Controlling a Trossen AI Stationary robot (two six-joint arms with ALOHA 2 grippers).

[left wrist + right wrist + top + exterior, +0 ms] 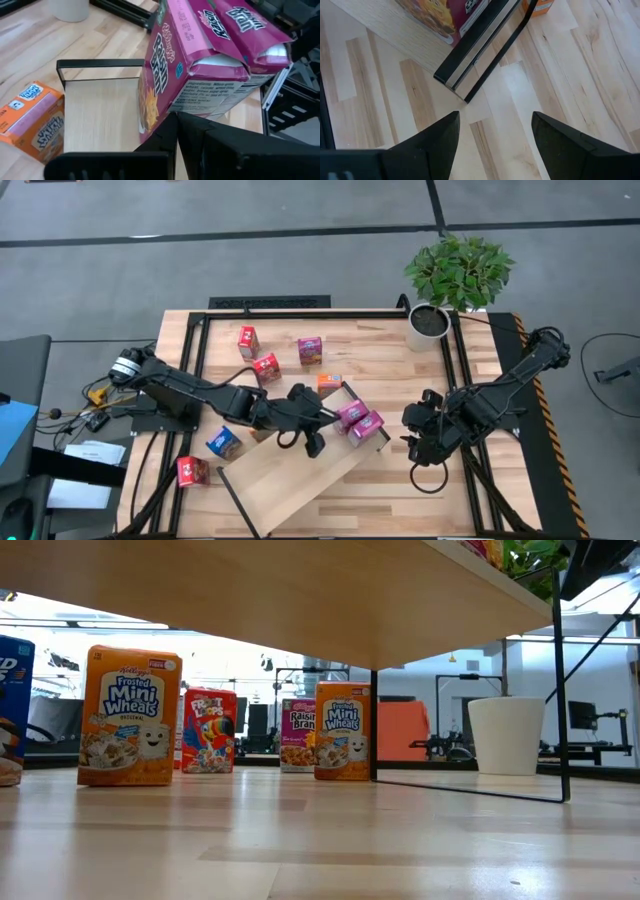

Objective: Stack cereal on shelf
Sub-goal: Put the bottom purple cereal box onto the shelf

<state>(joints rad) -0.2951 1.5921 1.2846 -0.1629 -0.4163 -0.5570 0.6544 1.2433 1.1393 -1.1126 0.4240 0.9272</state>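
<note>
The shelf (290, 475), a pale board on a black frame, lies slantwise across the table's near middle. Two magenta cereal boxes (350, 412) (367, 425) sit side by side at its far right end; the left wrist view shows them close up (170, 70) (255, 30). My left gripper (318, 423) is shut, its tips right at the nearer magenta box. My right gripper (415, 432) hangs open over bare table just right of the shelf's end corner (455, 85), with nothing between its fingers. More cereal boxes stand on the table: red (247, 340), red (266, 367), magenta (310, 350), orange (328, 383), blue (223, 442), red (192, 471). My left gripper's shut fingertips (172, 125) stand at the lower edge of the nearer magenta box (160, 112), coming at it nearly level from the table's left along the shelf. Whether they touch the box I cannot tell. The box rests on the shelf board.
A potted plant (455, 275) in a white pot (428, 325) stands at the table's far right. An orange box (32, 122) lies on the table just beside the shelf's end. In the low view the shelf's thin black legs (563, 690) stand on the table.
</note>
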